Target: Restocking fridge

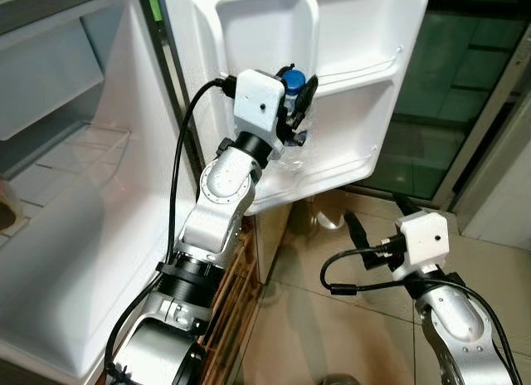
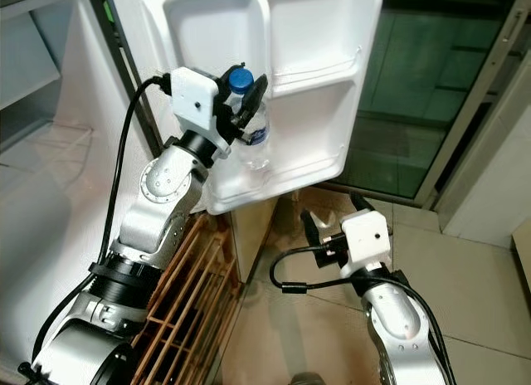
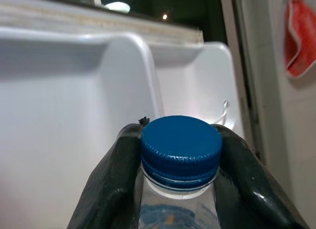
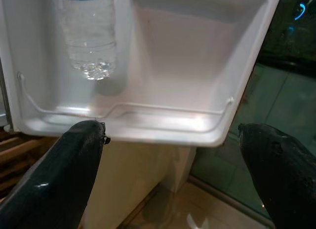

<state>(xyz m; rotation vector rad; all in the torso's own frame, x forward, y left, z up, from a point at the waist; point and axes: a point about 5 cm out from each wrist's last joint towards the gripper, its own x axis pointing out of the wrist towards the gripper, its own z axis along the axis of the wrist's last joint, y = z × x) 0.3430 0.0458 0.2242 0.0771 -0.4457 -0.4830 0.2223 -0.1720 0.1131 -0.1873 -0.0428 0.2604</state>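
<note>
A clear water bottle [image 2: 254,129] with a blue cap [image 3: 181,149] is held upright by its neck in my left gripper [image 1: 294,99], which is shut on it. The bottle is inside the lower shelf [image 4: 148,124] of the open white fridge door [image 1: 353,111], at the shelf's hinge-side end. In the right wrist view the bottle [image 4: 89,36] hangs behind the wire rail, its base a little above the shelf floor. My right gripper [image 1: 380,221] is open and empty, low beneath the door's bottom edge and pointing level ahead.
The white fridge interior [image 1: 83,194] with a glass shelf lies to the left. A wooden slatted rack [image 2: 191,277] stands under the left arm. Tiled floor [image 1: 315,319] spreads below, and a dark glass door [image 1: 465,86] is at the right.
</note>
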